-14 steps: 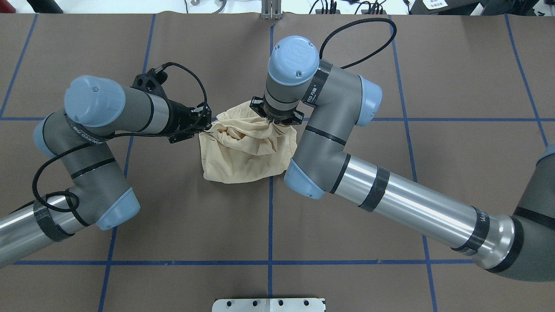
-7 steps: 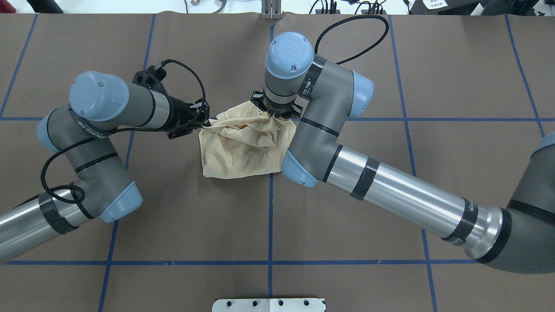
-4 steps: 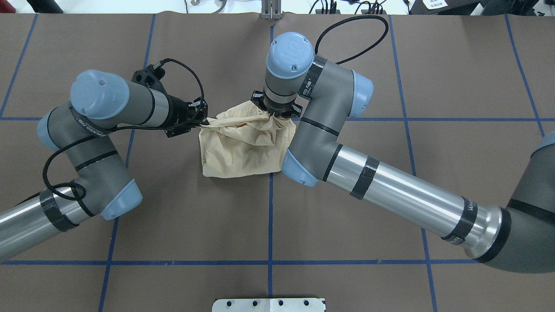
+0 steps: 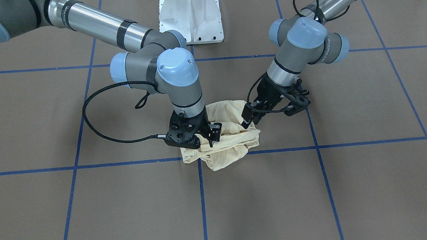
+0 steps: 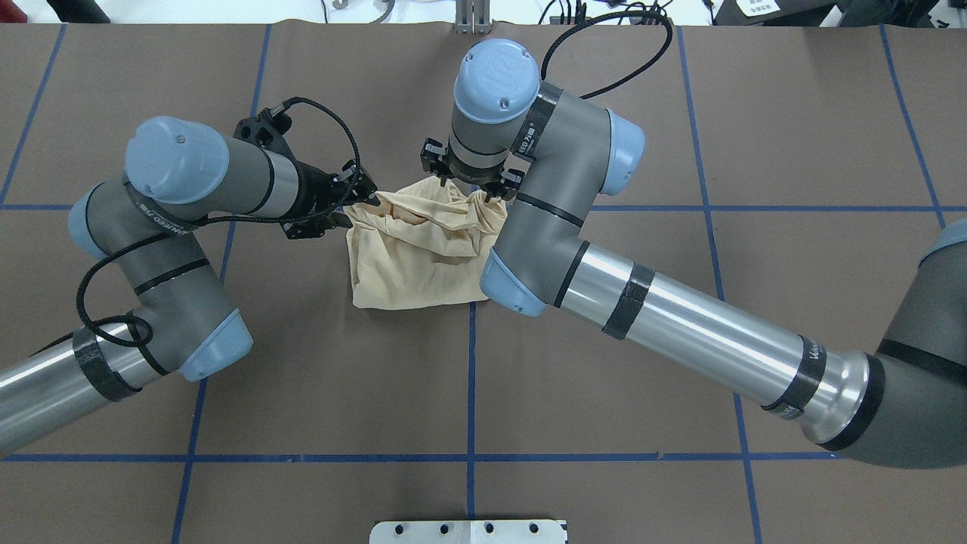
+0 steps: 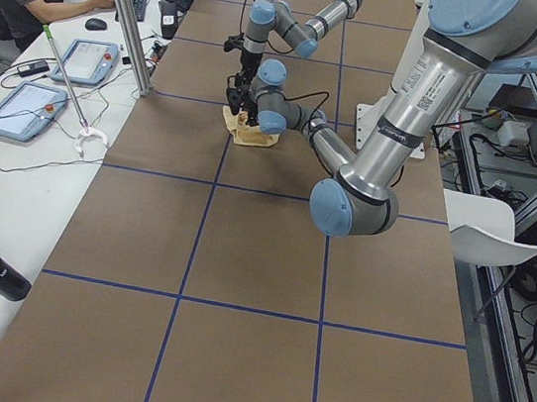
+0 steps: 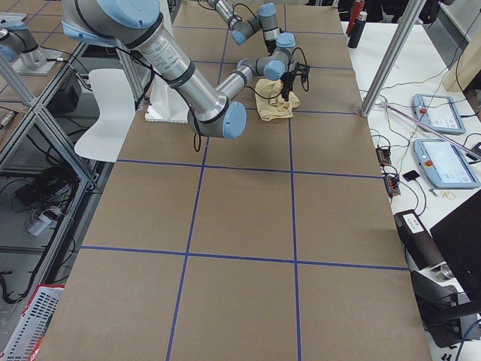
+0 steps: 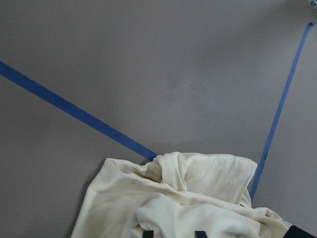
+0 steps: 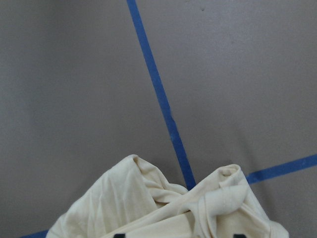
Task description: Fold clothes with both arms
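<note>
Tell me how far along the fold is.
Barely started. Nothing looks folded: the T-shirt lies in a crumpled heap. In hand: right gripper hovers open over it; left gripper sits at its edge, grip unclear. Remaining: spread it flat, then every fold.

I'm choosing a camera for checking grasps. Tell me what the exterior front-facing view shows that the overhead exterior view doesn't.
Front-facing only: the right gripper from the side, fingers over the shirt, and more of the white pedestal. Overhead only: cables beyond the table's far edge; there the wrist hides most of that gripper. Both: the bunched shirt on the brown table, with the left gripper at its edge.
</note>
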Controlling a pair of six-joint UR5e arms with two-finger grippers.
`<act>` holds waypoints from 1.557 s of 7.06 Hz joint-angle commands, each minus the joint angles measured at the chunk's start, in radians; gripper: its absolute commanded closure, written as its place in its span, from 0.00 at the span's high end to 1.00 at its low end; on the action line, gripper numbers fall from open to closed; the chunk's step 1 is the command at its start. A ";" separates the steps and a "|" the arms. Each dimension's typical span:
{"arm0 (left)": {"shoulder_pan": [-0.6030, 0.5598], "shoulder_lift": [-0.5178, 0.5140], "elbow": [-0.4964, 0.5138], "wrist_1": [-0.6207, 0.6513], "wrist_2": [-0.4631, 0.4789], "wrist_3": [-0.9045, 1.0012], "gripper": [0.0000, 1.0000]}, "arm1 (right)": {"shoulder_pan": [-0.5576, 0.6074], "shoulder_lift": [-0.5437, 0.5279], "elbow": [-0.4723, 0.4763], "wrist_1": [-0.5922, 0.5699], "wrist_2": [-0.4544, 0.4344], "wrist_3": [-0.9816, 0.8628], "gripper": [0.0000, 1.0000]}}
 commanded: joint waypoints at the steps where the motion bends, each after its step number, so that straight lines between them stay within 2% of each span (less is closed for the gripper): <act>1: -0.070 0.009 -0.002 0.005 -0.066 0.011 1.00 | 0.014 0.002 0.026 -0.003 0.009 -0.006 0.99; 2: -0.114 0.029 -0.006 0.005 -0.114 0.051 1.00 | 0.006 -0.002 0.057 -0.006 0.004 -0.023 1.00; 3: -0.136 0.053 -0.027 0.007 -0.116 0.113 1.00 | -0.011 -0.010 0.080 -0.009 -0.005 -0.049 1.00; 4: -0.165 0.081 -0.037 0.007 -0.145 0.149 1.00 | -0.069 -0.018 0.091 -0.012 -0.037 -0.076 1.00; 5: -0.196 0.108 -0.046 0.005 -0.168 0.199 1.00 | -0.136 -0.022 0.092 -0.015 -0.134 -0.151 1.00; 6: -0.216 0.156 -0.058 0.004 -0.171 0.280 1.00 | -0.184 -0.022 0.092 -0.041 -0.178 -0.165 1.00; 9: -0.233 0.182 -0.057 0.004 -0.171 0.318 1.00 | -0.226 -0.004 0.074 -0.082 -0.233 -0.274 0.99; 11: -0.233 0.203 -0.054 -0.009 -0.169 0.318 1.00 | -0.221 0.080 -0.070 -0.073 -0.292 -0.330 0.99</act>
